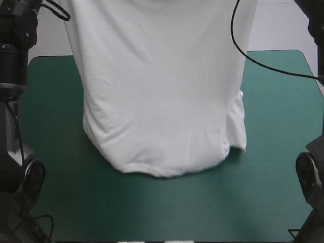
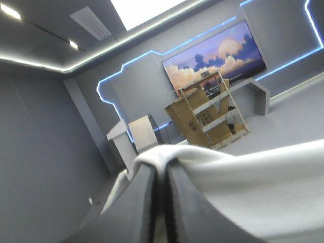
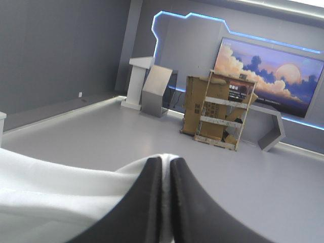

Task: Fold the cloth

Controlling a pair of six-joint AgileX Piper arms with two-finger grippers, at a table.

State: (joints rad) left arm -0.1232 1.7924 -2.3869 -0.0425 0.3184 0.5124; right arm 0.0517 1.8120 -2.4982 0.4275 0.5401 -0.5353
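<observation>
Hanging down over the teal-green cover (image 1: 276,126), the T-shirt (image 1: 162,91) is being held up high by both arms. Its top is going out of sight above the high view. Its bottom edge is touching the cover near the middle of the table, and the white cloth is spreading wide there with soft folds on one side. The left gripper (image 2: 161,169) is pinching the cloth, with its two black fingers (image 2: 136,202) pressing almost together and a white fold peeking out at their tips. The right gripper (image 3: 166,162) is doing the same, squeezing the cloth between its tips.
</observation>
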